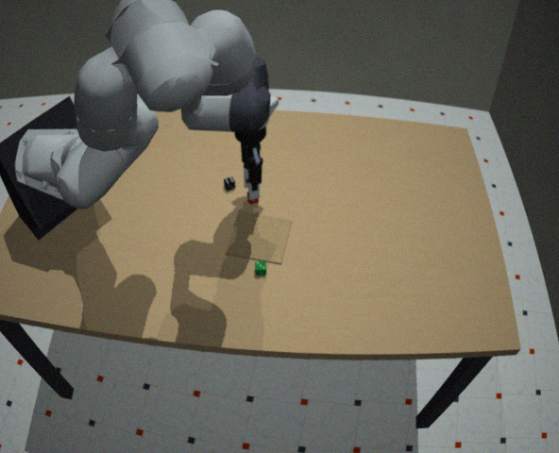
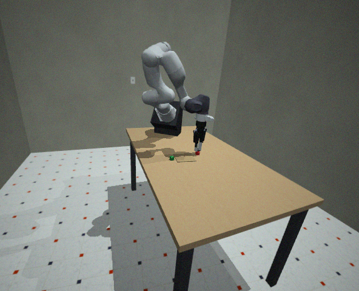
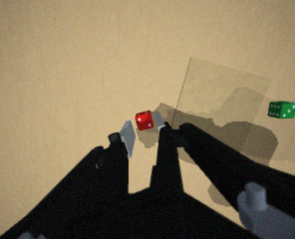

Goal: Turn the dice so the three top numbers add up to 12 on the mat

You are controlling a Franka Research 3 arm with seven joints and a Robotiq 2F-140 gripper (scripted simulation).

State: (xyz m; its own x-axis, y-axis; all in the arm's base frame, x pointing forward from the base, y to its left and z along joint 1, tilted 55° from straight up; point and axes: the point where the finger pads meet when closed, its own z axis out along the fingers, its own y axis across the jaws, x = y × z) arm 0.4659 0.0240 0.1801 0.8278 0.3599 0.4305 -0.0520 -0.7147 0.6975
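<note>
The red die (image 1: 253, 200) (image 2: 197, 153) (image 3: 144, 120) is off the mat, by its back edge. Its face toward the wrist camera shows two pips. My gripper (image 1: 251, 192) (image 2: 198, 149) (image 3: 145, 124) points down at it, fingers partly open, one on each side; a gap shows at the left finger, and the right finger is very close. The thin see-through mat (image 1: 277, 231) (image 2: 185, 159) (image 3: 207, 85) lies flat. The green die (image 1: 260, 268) (image 2: 171, 157) (image 3: 282, 110) sits just outside its front edge. The black die (image 1: 228, 183) stands left of my gripper; its top number is unclear.
The wooden table (image 1: 392, 219) (image 2: 223, 188) carries all of this. The arm's black base (image 1: 30, 209) (image 2: 167, 130) stands at the table's left side in the top view. The arm's shadow falls across part of the mat.
</note>
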